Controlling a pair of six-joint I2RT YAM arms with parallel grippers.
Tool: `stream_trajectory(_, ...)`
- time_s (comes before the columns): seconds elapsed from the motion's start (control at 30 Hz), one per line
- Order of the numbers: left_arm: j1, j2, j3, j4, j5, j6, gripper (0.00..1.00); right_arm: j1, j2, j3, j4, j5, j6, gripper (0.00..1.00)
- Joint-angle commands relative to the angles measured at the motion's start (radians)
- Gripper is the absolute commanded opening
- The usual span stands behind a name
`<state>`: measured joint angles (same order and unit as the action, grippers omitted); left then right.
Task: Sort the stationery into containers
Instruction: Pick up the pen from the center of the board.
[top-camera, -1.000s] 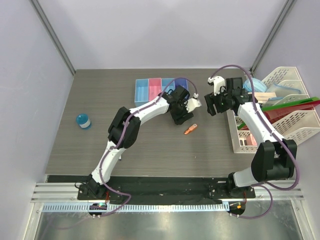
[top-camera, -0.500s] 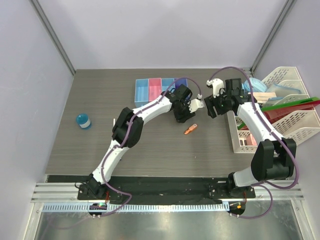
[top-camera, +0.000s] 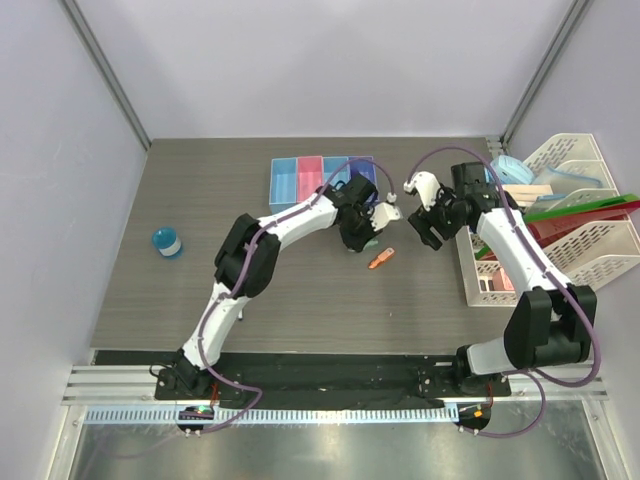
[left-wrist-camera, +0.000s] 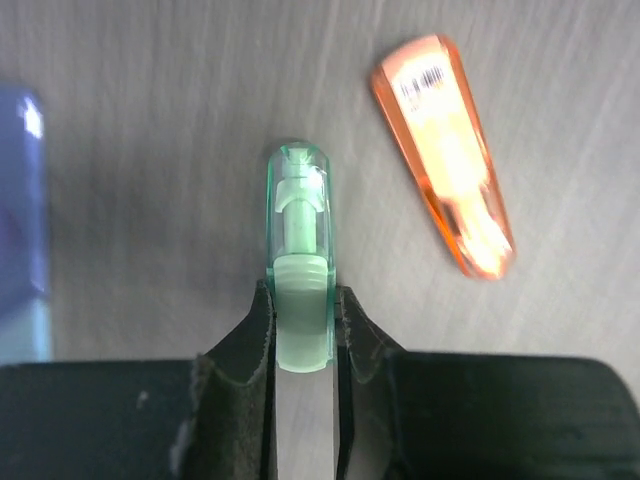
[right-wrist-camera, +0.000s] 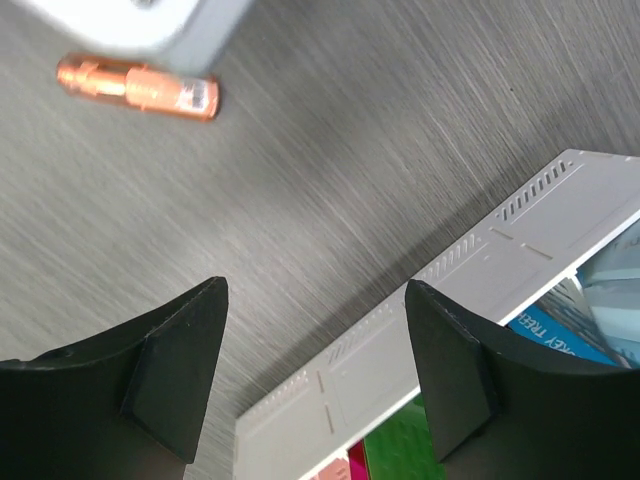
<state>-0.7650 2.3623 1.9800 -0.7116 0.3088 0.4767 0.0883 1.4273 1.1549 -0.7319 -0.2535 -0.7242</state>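
Left wrist: left claw clamps one green piece; right claw apart.

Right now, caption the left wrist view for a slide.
Left gripper closed on the green piece, orange piece lying loose alongside.

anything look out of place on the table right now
Nothing spilled or broken. Several items lie loose outside the bins, among them an orange piece mid-table and a round blue item alone far left. The left gripper has its jaws shut on a green piece.
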Motion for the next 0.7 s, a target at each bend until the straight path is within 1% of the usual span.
stream_trajectory(0.0, 0.044, -0.136, -0.069, -0.014, 0.039, -0.136, 0.00, 0.002, -0.090, -0.014, -0.084, -0.056, -0.213, 0.77)
stream_trajectory(0.13, 0.128, -0.268, -0.109, 0.057, 0.047, -0.245, 0.00, 0.019, -0.113, -0.018, -0.153, -0.086, -0.288, 0.76)
stream_trajectory(0.2, 0.160, -0.302, -0.107, 0.103, 0.046, -0.326, 0.00, 0.057, -0.107, -0.021, -0.162, -0.052, -0.314, 0.77)
stream_trajectory(0.23, 0.197, -0.325, -0.103, 0.122, 0.050, -0.360, 0.00, 0.076, -0.100, -0.029, -0.169, -0.032, -0.322, 0.76)
stream_trajectory(0.27, 0.211, -0.336, -0.089, 0.142, 0.038, -0.392, 0.00, 0.097, -0.090, -0.030, -0.170, 0.014, -0.330, 0.76)
stream_trajectory(0.3, 0.230, -0.343, -0.081, 0.180, 0.039, -0.459, 0.00, 0.144, -0.081, -0.034, -0.175, 0.037, -0.336, 0.76)
stream_trajectory(0.33, 0.259, -0.348, -0.058, 0.199, 0.038, -0.484, 0.00, 0.169, -0.073, -0.038, -0.179, 0.058, -0.345, 0.75)
stream_trajectory(0.4, 0.283, -0.342, -0.032, 0.237, 0.029, -0.553, 0.00, 0.244, -0.036, -0.037, -0.181, 0.115, -0.354, 0.75)
stream_trajectory(0.43, 0.294, -0.331, 0.008, 0.241, 0.017, -0.591, 0.00, 0.267, -0.019, -0.031, -0.179, 0.131, -0.360, 0.75)
stream_trajectory(0.5, 0.302, -0.287, 0.049, 0.239, -0.011, -0.616, 0.00, 0.315, 0.031, -0.014, -0.178, 0.152, -0.365, 0.75)
stream_trajectory(0.67, 0.313, -0.170, 0.212, 0.195, -0.077, -0.702, 0.00, 0.383, 0.136, 0.046, -0.132, 0.198, -0.394, 0.77)
